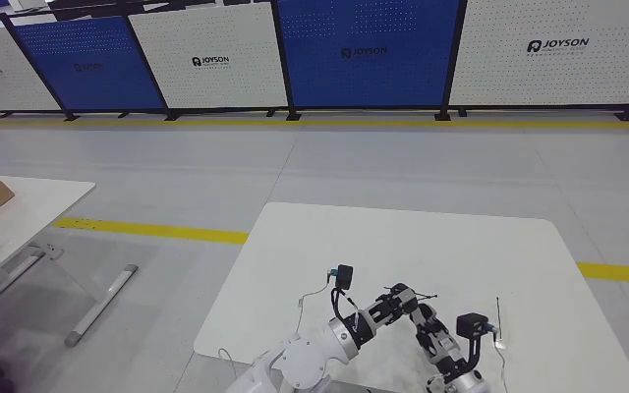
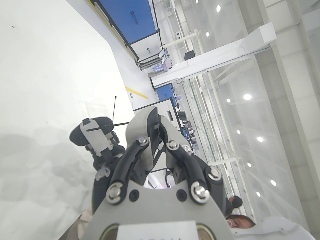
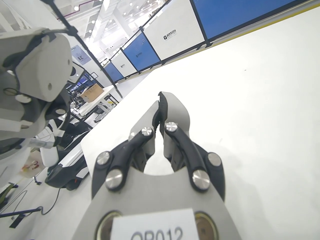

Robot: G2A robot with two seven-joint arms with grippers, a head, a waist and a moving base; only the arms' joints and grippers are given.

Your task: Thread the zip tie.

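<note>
From above, the left gripper (image 1: 402,293) and right gripper (image 1: 427,313) meet over the table; the left wrist shows the left gripper clamped tight on the zip tie (image 2: 110,125), and the right wrist shows the right gripper (image 3: 160,97) pressed closed, seemingly empty, so I'd say they're lining up, with the loose tail to catch next.

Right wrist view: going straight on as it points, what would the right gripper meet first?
Probably the white table, which the right gripper points low across. The zip tie in the left gripper stands aside; depth unclear.

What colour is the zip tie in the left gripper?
Black. The zip tie shows best in the right wrist view.
</note>
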